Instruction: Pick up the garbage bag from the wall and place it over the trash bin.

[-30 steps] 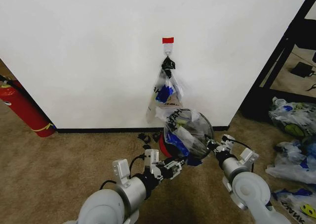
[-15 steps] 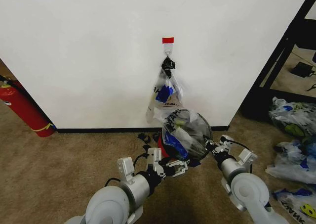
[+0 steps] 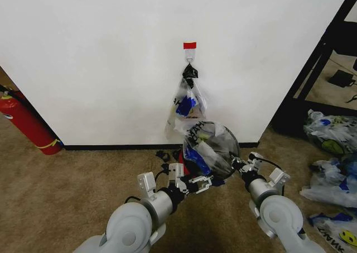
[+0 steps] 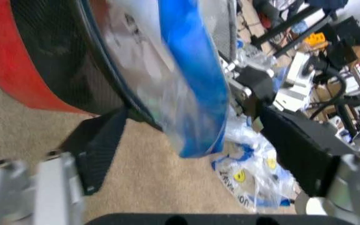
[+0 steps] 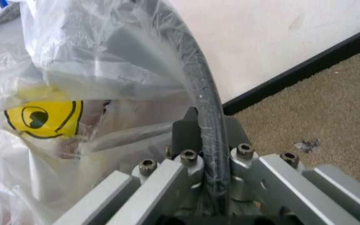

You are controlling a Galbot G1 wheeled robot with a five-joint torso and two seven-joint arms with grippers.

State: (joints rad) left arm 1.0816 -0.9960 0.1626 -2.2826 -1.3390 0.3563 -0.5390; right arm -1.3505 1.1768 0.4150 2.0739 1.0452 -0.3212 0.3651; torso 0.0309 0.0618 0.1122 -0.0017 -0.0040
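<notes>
Against the white wall (image 3: 100,63), just in front of the black baseboard, you have the trash bin (image 3: 188,165) on the carpet (image 3: 67,191), with the garbage bag (image 3: 209,144) draped over its top; the plastic bulges up and spills over the rim nearest your arms. Your left gripper (image 3: 202,184) sits low at the front of the bin, its fingers spread wide. From the left wrist camera you can see the two black fingers (image 4: 99,143) standing well apart, with the bin's black side and red base (image 4: 11,61) and a blue fold of the bag (image 4: 196,89) hanging between them; nothing is pinched. Your right gripper (image 3: 240,165) is at the bin's right side. In the right wrist camera its fingers are closed tight around the black rim (image 5: 208,126), with the clear plastic and the yellow smiley face (image 5: 42,117) pressed just beside the grip.

Above the bin, a narrower bundle of bags (image 3: 187,105) hangs from the little hook (image 3: 190,56) under the red tape strip (image 3: 189,45), held by a black clip (image 3: 190,72). A red fire extinguisher (image 3: 25,124) leans at the far left of the wall. Off to your right, loose bags (image 3: 332,133) lie in a pile on the floor beside a black rack (image 3: 321,57).
</notes>
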